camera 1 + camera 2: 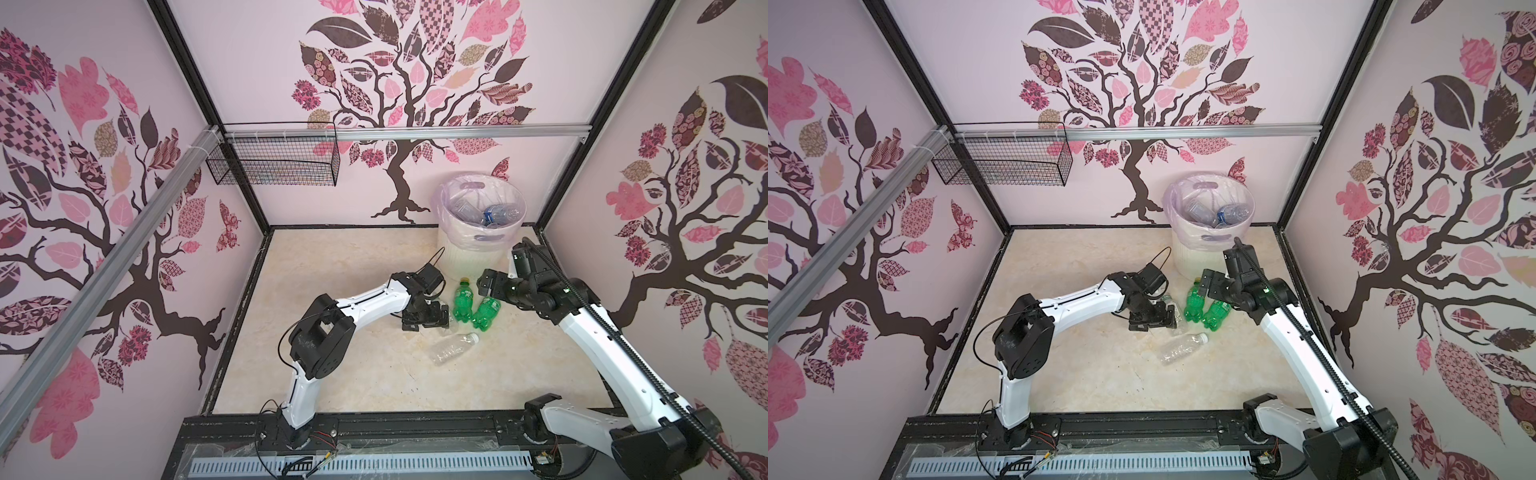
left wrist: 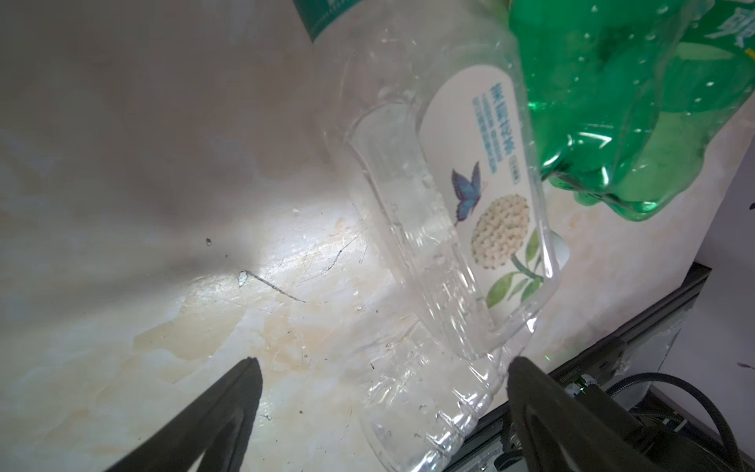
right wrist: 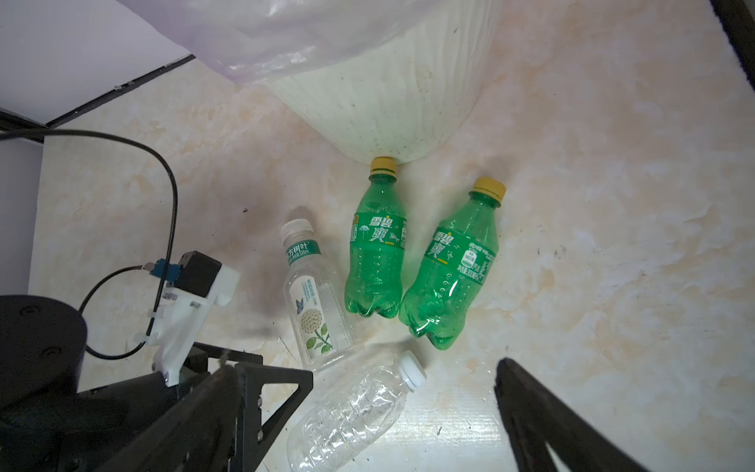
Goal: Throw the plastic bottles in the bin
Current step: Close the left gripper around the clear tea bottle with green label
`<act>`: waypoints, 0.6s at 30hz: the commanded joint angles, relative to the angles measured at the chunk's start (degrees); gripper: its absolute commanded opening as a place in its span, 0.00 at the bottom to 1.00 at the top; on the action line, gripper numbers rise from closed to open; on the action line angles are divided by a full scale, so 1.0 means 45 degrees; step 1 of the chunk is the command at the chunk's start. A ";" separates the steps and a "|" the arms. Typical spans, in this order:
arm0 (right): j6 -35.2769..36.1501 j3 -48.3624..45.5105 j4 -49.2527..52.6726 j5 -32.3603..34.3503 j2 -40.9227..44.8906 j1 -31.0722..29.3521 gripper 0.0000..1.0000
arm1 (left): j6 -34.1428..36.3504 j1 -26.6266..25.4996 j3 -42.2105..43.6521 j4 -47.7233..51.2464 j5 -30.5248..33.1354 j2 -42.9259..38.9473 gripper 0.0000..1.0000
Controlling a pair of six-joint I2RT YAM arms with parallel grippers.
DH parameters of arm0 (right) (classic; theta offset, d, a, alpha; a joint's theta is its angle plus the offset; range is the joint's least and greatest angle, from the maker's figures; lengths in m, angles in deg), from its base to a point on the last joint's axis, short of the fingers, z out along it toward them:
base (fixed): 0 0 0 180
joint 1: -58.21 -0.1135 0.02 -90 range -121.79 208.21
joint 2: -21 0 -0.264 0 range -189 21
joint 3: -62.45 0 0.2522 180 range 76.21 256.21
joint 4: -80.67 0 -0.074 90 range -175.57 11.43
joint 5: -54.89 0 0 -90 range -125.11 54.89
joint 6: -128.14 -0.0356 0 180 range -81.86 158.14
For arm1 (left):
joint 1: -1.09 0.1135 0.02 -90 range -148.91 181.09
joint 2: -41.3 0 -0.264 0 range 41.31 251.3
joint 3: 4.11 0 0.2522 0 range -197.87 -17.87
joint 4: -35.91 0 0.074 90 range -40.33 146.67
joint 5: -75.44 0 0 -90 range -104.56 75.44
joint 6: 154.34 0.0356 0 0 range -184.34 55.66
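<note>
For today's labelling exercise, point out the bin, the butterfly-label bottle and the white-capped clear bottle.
bin (image 1: 469, 259): in a top view, on its ribbed wall.
butterfly-label bottle (image 3: 312, 323): right wrist view, on its flower label.
white-capped clear bottle (image 3: 347, 417): right wrist view, on its crumpled body.

Mid-frame in both top views lie green bottle (image 1: 464, 303) and green twin (image 1: 487, 313), 2 yellow caps. Clear bottle (image 3: 312, 302): white label, blue butterfly. Cream ribbed bin (image 1: 461, 257), lilac liner (image 1: 436, 203). Beige marbled table (image 1: 332, 291). Pink walls (image 1: 257, 83), brown trees.
</note>
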 commanded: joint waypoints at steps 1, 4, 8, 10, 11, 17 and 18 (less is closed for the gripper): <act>-0.0240 0.0112 0.0237 -0.0262 0.0292 -0.0027 0.99 | 0.0274 0.0018 -0.0955 0.0184 0.0466 0.0474 0.97; -0.0237 0.0150 0.0149 -0.0399 0.0195 -0.0026 0.99 | 0.0399 0.0053 -0.1231 0.0612 0.0788 0.0744 0.97; -0.0222 0.0258 0.0099 -0.0550 0.0030 -0.0012 1.00 | 0.0495 0.0187 -0.1061 0.0824 0.0961 0.0759 0.97; -0.0160 0.0250 0.0049 -0.0578 0.0009 -0.0027 0.99 | 0.0597 0.0317 -0.0813 0.0859 0.1045 0.0615 0.97; -0.0145 0.0245 0.0061 -0.0594 0.0009 -0.0023 0.99 | 0.0621 0.0396 -0.0690 0.0877 0.1089 0.0558 0.97; -0.0006 0.0201 0.0061 -0.0701 0.0028 -0.0028 0.99 | 0.0661 0.1354 0.0298 0.0825 0.1500 -0.0354 0.97; 0.0012 0.0215 0.0064 -0.0703 0.0053 -0.0017 0.99 | 0.0695 0.1501 0.0452 0.0647 0.1459 -0.0563 0.97</act>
